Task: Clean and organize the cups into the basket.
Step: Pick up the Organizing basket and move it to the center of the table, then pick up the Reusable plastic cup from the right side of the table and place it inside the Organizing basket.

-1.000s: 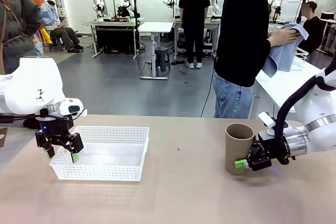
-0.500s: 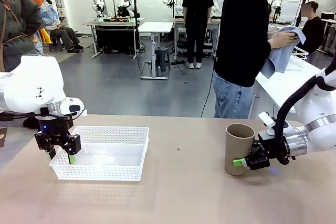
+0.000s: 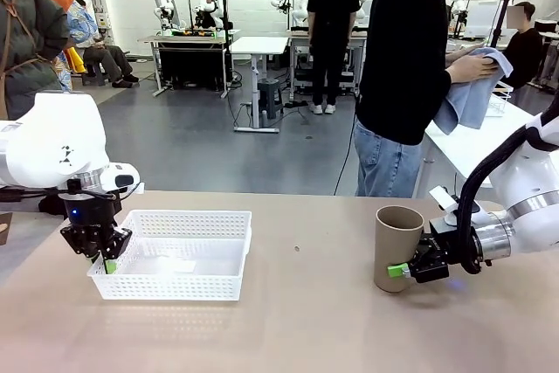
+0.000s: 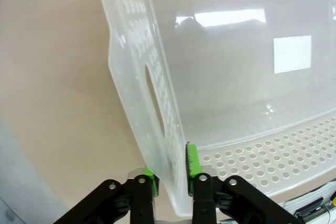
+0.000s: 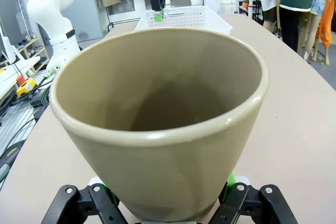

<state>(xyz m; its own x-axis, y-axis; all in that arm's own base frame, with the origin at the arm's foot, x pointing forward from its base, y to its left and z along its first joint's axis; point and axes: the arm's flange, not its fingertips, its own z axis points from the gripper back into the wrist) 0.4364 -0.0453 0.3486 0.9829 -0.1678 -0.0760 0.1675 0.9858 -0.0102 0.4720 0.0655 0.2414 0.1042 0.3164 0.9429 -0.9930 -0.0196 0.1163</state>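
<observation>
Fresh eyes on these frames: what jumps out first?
The right gripper clamps the base of an upright tan cup on the right of the table. On the left, the left gripper pinches the end wall of the white lattice basket. Beyond the table a person holds a blue cloth.

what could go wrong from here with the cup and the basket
1. The left gripper pinches just the thin end wall of the basket; pulling could flex it or let it slip.
2. The right gripper holds the tan cup low near its base, so the tall cup may tilt when lifted.
</observation>
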